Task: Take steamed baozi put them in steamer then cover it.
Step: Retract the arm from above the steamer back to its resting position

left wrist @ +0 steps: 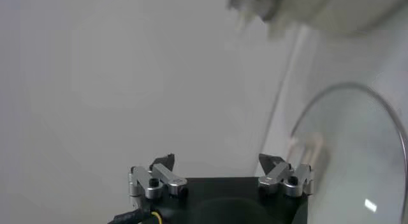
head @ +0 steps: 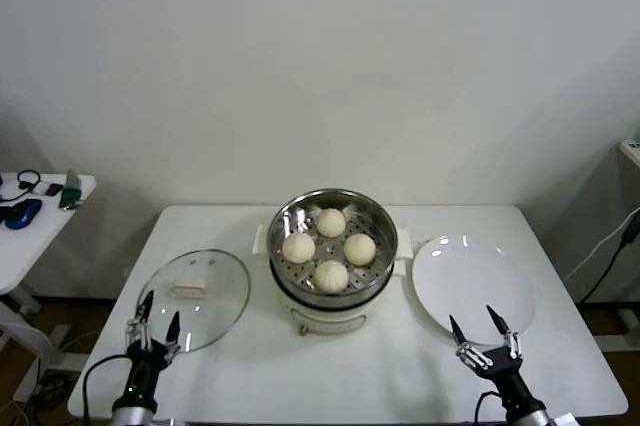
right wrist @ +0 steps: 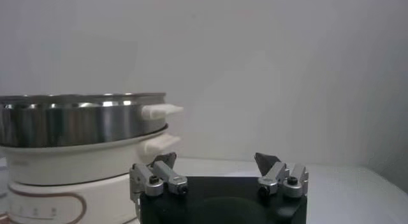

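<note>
Several cream-white steamed baozi (head: 330,249) sit inside the shiny steel steamer (head: 371,212) on its white pot base, at the table's middle. The steamer also shows in the right wrist view (right wrist: 76,120). The clear glass cover (head: 210,308) with its cream handle lies flat on the table to the steamer's left; it also shows in the left wrist view (left wrist: 357,155). My left gripper (head: 158,323) is open and empty at the near left, by the cover's front edge. My right gripper (head: 478,324) is open and empty at the near right, over the plate's front edge.
A flat white plate (head: 470,271) lies right of the steamer. A small side table (head: 60,208) with dark items stands at far left. The white table's front edge (head: 330,408) runs just before both grippers. A cable (head: 610,246) hangs at far right.
</note>
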`<state>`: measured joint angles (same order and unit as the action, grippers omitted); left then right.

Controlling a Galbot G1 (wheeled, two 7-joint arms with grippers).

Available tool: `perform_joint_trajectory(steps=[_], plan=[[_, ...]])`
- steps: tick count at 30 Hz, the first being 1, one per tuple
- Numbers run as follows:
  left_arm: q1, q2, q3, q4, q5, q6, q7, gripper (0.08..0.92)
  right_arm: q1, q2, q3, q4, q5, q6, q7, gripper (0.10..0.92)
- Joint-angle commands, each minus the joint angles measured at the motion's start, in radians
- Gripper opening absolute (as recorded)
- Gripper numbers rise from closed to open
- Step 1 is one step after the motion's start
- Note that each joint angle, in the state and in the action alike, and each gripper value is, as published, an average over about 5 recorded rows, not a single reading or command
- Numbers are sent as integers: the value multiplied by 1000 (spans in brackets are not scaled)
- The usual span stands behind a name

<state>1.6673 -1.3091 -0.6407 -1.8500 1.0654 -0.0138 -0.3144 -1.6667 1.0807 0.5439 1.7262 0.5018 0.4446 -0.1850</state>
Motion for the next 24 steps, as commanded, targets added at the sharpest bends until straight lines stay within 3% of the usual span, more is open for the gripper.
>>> perform_joint_trajectory(steps=[1, 17, 24], plan=[[-170, 38, 14, 237, 326, 45, -39, 823, -64, 63, -8, 25, -17, 36, 5, 823], [-359, 43, 47, 453, 299, 50, -17, 823, -68, 86, -5, 8, -24, 32, 6, 823], [-402, 59, 72, 468, 264, 53, -8, 823, -78, 91, -3, 1, -27, 38, 3, 823]])
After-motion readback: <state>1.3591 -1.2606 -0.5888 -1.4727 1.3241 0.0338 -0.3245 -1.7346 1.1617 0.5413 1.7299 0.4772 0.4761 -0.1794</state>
